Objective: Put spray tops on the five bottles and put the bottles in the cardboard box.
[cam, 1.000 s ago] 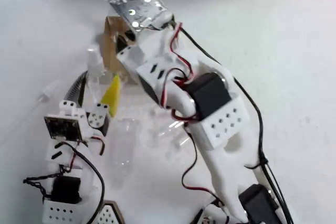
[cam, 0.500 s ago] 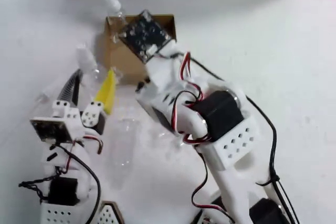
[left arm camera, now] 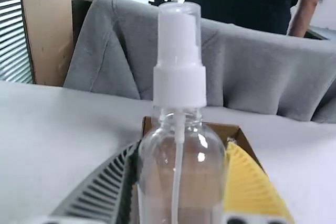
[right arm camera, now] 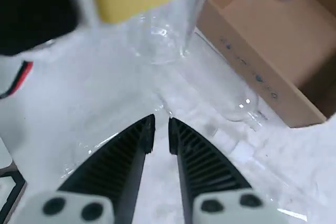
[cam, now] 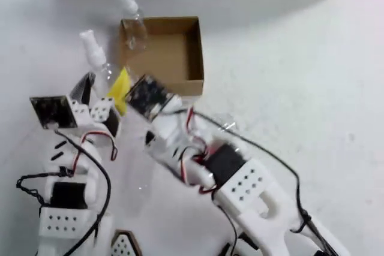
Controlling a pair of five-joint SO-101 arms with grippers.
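Left wrist view: left tool (left arm camera: 181, 156) grips spray-topped bottle (left arm camera: 178, 187) | right wrist view: right tool (right arm camera: 161, 126) closed, empty

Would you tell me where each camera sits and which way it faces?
High view: above the table, looking down on cardboard box and both arms.
Left wrist view: on left arm, facing across the table; left tool holds a bottle.
Right wrist view: on right arm, facing down past right tool.
All share the box.
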